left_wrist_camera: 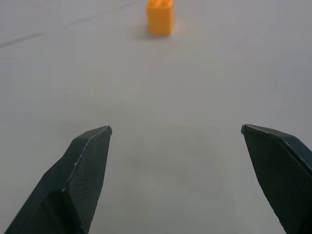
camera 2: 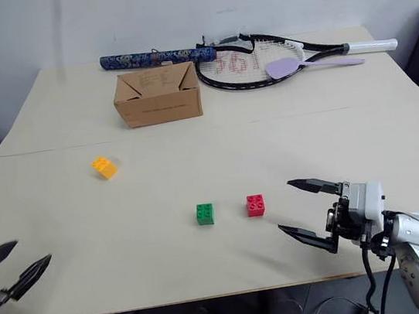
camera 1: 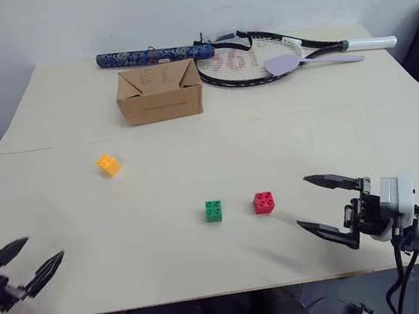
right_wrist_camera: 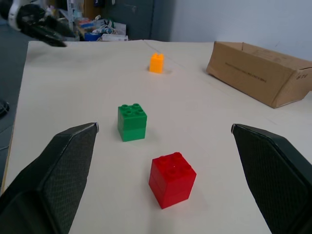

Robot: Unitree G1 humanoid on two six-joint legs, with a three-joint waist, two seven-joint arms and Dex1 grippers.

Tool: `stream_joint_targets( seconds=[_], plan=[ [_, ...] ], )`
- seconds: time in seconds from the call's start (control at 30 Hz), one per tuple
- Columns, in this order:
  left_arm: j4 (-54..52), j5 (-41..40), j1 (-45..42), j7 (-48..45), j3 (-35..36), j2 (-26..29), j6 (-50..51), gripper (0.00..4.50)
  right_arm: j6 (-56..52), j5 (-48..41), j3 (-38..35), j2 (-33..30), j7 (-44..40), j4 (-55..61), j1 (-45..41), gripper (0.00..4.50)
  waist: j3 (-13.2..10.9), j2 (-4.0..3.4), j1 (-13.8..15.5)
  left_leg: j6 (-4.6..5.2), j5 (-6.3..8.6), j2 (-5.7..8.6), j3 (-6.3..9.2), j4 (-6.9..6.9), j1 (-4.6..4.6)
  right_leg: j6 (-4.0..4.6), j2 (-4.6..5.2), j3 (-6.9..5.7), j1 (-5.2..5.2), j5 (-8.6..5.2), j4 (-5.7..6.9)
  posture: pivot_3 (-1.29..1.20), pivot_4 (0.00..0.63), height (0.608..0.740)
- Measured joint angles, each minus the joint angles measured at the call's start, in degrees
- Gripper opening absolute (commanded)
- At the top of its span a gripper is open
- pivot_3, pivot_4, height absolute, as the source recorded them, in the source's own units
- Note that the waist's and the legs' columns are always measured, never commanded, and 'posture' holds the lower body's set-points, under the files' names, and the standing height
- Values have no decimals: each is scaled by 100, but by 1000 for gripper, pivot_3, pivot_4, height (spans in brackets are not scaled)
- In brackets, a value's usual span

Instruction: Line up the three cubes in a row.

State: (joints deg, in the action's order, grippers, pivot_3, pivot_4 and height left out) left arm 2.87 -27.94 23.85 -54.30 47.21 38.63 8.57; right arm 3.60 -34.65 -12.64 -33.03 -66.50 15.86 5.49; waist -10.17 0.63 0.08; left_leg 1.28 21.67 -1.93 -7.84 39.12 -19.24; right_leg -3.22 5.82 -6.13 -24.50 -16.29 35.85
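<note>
Three cubes (camera 1: 213,211); two pincers spread.

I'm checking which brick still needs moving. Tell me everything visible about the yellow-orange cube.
The yellow-orange cube is a small, glossy plastic building brick with studs on top. It sits upright on the pale table, turned at a slight angle to the table's edge, alone, well left of and farther back than the other two bricks. Nothing touches it but the table.

Even, soft indoor light, faint shadows beside the bricks, orange brick (left_wrist_camera: 160,17) blurred at the left wrist
</note>
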Motion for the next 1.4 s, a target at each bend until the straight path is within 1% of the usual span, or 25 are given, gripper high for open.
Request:
stream_joint_targets(
  seconds=[0.07, 0.13, 0.23, 0.27, 0.3, 0.33, 0.37, 0.43, 0.47, 0.5, 0.57, 0.67, 0.77, 0.9, 1.0, 1.1, 1.2, 1.23, 1.3, 1.37, 1.4],
  plan=[
    [185, -38, -59, 25, 79, 18, 59, 4476, -5, 1, 59, 14, 90, 14, -6, 4500, 1, 1, 12, -7, 4, 0, 4, 0, 0, 2, 3, -3, 1, -1, 1, 0, 150, 740],
    [207, -154, -538, 58, -85, 140, 276, 4476, -10, 18, 119, 27, 150, 10, -48, 4500, 0, 0, 107, -17, 1, 10, 13, 0, -2, 2, 12, -12, 1, -1, 7, 0, 150, 740],
    [268, -262, -1877, 179, -684, 467, 655, 4476, -8, 28, 162, 57, 245, 51, -188, 4500, 6, 9, 177, -26, -7, 19, 29, 0, -5, 2, 23, -26, 10, 1, 11, 0, 150, 740],
    [450, -237, -2541, 210, -1005, 581, 751, 4476, -16, 37, 182, 61, 290, 78, -220, 4500, 7, 11, 186, -26, -8, 21, 31, 0, -5, 2, 24, -30, 10, 2, 11, 0, 150, 740],
    [752, -154, -3253, 219, -1343, 695, 800, 4476, -32, 59, 254, 69, 345, 105, -287, 4500, 9, 15, 178, -11, -20, 24, 30, 0, -7, 1, 23, -35, 9, 2, 13, 0, 150, 740],
    [1011, -51, -3768, 211, -1608, 790, 816, 4476, -49, 74, 334, 77, 383, 133, -362, 4500, 11, 17, 145, -7, -24, 24, 29, 0, -11, -2, 18, -38, 9, 4, 13, 0, 150, 740],
    [1571, 212, -4529, 109, -2092, 922, 756, 4476, -57, 92, 349, 85, 452, 190, -376, 4500, 11, 17, 129, -6, -26, 25, 19, 0, -11, -3, 8, -39, 8, 4, 16, 0, 150, 740],
    [2401, 688, -5357, 26, -2695, 1071, 532, 4476, -73, 154, 357, 93, 536, 225, -402, 4500, 12, 16, 47, -8, -28, 15, -15, -5, -8, -10, -21, -47, 0, 8, 24, 0, 150, 740],
    [3111, 970, -5930, -13, -3015, 1067, 378, 4476, -74, 197, 353, 94, 598, 220, -351, 4500, 11, 17, 12, -7, -26, 15, -28, -9, -12, -10, -31, -64, -6, 8, 20, 0, 150, 740],
    [3648, 1159, -6337, -42, -3221, 1052, 257, 4476, -69, 223, 358, 98, 634, 237, -294, 4500, 9, 20, -23, -6, -24, 12, -39, -8, -20, -11, -37, -74, -18, 8, 17, 0, 150, 740],
    [4448, 1430, -6881, -167, -3531, 988, 46, 4476, -34, 298, 352, 104, 697, 248, -134, 4500, 9, 21, -68, -2, -16, 13, -54, -9, -20, -11, -46, -101, -22, 8, 15, 0, 150, 740],
    [5370, 1753, -7383, -379, -3865, 948, -187, 4476, 27, 382, 357, 116, 764, 269, 24, 4500, 7, 25, -136, 4, -16, 11, -58, -2, -24, -12, -43, -125, -23, 8, 16, 0, 150, 740],
    [5999, 2035, -7653, -339, -4015, 942, -457, 4476, 159, 415, 312, 131, 839, 353, 246, 4500, 5, 29, -152, 11, -19, 11, -56, 3, -19, -16, -35, -123, -18, 10, 21, 0, 150, 740],
    [6490, 2354, -7760, -324, -4186, 940, -744, 4476, 483, 446, 153, 188, 838, 384, 706, 4500, 5, 29, -138, 12, -20, 12, -52, 3, -9, -17, -23, -121, -11, 10, 24, 0, 150, 740],
    [6725, 2462, -7761, -330, -4224, 852, -875, 4476, 638, 446, 96, 188, 829, 373, 783, 4500, 3, 32, -134, 13, -20, 13, -53, 4, -8, -18, -15, -120, -10, 12, 26, 0, 150, 740],
    [6778, 2511, -7762, -332, -4226, 693, -950, 3932, 660, 444, 96, 188, 830, 373, 781, 4500, 3, 32, -131, 12, -20, 11, -52, 4, -8, -18, -8, -120, -11, 12, 27, 0, 150, 740],
    [6795, 2575, -7762, -276, -4239, 610, -1011, 2973, 657, 443, 96, 186, 834, 374, 780, 4500, 3, 32, -128, 13, -20, 12, -52, 5, -8, -18, -6, -120, -11, 12, 27, 0, 150, 740],
    [6803, 2590, -7762, -267, -4241, 610, -1020, 2721, 649, 443, 96, 184, 841, 376, 781, 4500, 3, 32, -127, 13, -20, 12, -52, 5, -8, -18, -6, -120, -11, 12, 27, 0, 150, 740],
    [6804, 2608, -7762, -270, -4242, 610, -1037, 2044, 627, 442, 96, 167, 863, 394, 782, 4500, 3, 32, -122, 13, -20, 12, -52, 5, -8, -18, -6, -120, -12, 12, 28, 0, 150, 740],
    [6803, 2618, -7762, -305, -4242, 614, -1066, 1491, 601, 439, 96, 165, 887, 434, 781, 4500, 3, 32, -125, 12, -20, 11, -52, 5, -8, -18, -7, -120, -12, 12, 28, 0, 150, 740],
    [6802, 2618, -7762, -366, -4242, 627, -1087, 1504, 591, 438, 95, 160, 901, 439, 780, 4500, 3, 32, -125, 12, -20, 11, -53, 5, -8, -18, -7, -120, -12, 12, 28, 0, 150, 740]
  ],
)
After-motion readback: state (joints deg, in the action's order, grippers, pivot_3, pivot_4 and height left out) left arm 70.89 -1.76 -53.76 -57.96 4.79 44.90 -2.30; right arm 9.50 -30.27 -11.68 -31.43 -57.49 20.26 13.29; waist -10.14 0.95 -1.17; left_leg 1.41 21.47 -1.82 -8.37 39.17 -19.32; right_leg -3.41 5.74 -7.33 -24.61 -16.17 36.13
